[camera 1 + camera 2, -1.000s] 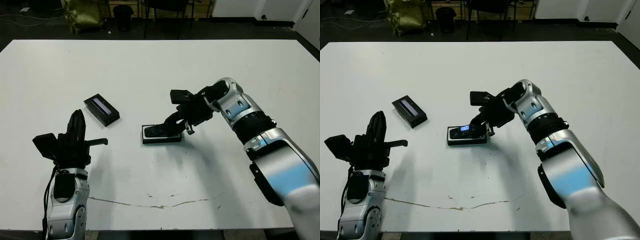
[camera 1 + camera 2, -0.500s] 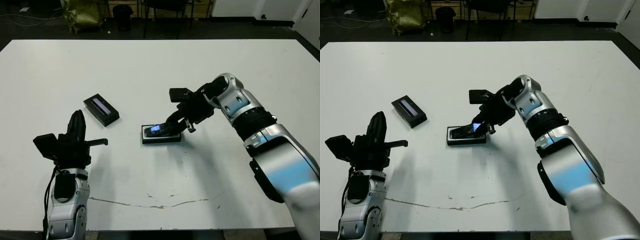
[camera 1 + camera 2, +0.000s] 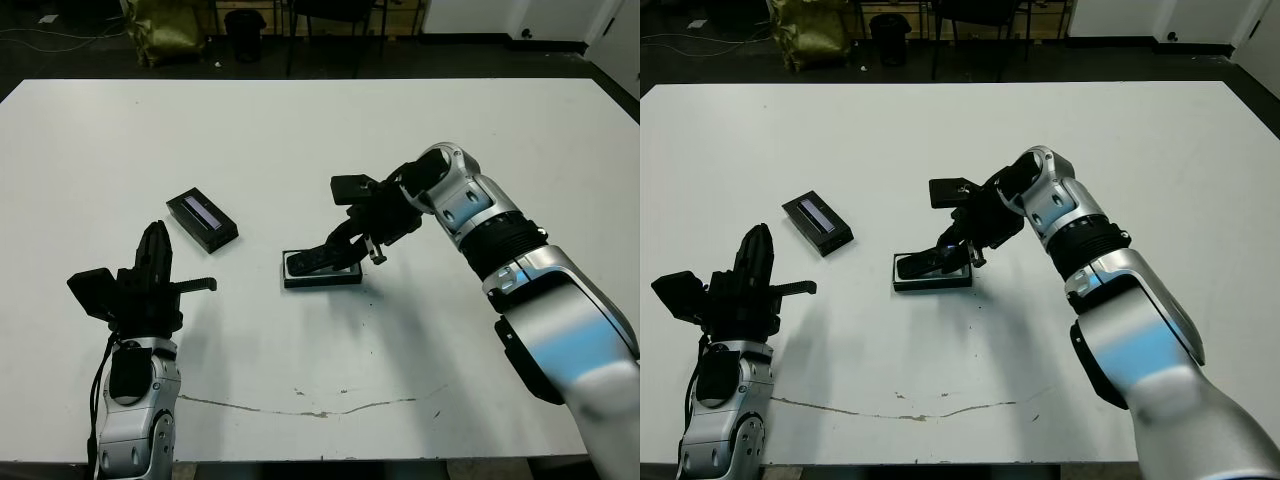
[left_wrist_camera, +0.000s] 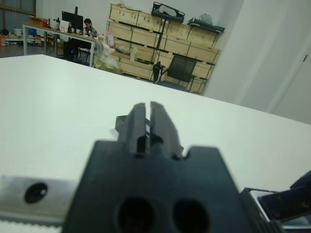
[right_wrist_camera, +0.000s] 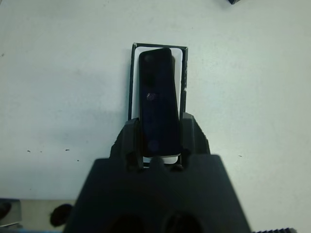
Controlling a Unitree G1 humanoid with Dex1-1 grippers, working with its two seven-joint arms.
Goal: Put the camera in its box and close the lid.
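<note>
Right end effector [image 5: 158, 145]: fingers closed on the long sides of the camera [image 5: 158, 99], near its end closest to the wrist. In the right wrist view the camera is seen lying lengthwise over the box [image 5: 183, 73], inside the box's outline, with white lining exposed along one long side and at both ends. Whether the camera is seated flat cannot be told from that view.

The head views add the tilt: the gripped end of the camera is raised, and the far end is down in the box. The box is seen near the middle of the worktop [image 3: 330, 130], long axis running roughly left to right. The right arm is stretched in from the right, wrist bent down toward the box.

Left end effector [image 3: 152, 262]: held at the near left of the worktop, fingers pointing away from the robot. In the left wrist view its fingers [image 4: 136, 121] are seen pressed nearly together, only a thin slit between them, nothing held. This narrow gap cannot be judged from the head views.

The lid [image 3: 203, 219] is seen flat on the worktop, pale strip up, to the left of the box and well apart from it, just beyond the left end effector. It is set at a diagonal.

Shown by the left wrist view: shelving with wooden crates, a chair, and a person seated at a desk far beyond the worktop.
</note>
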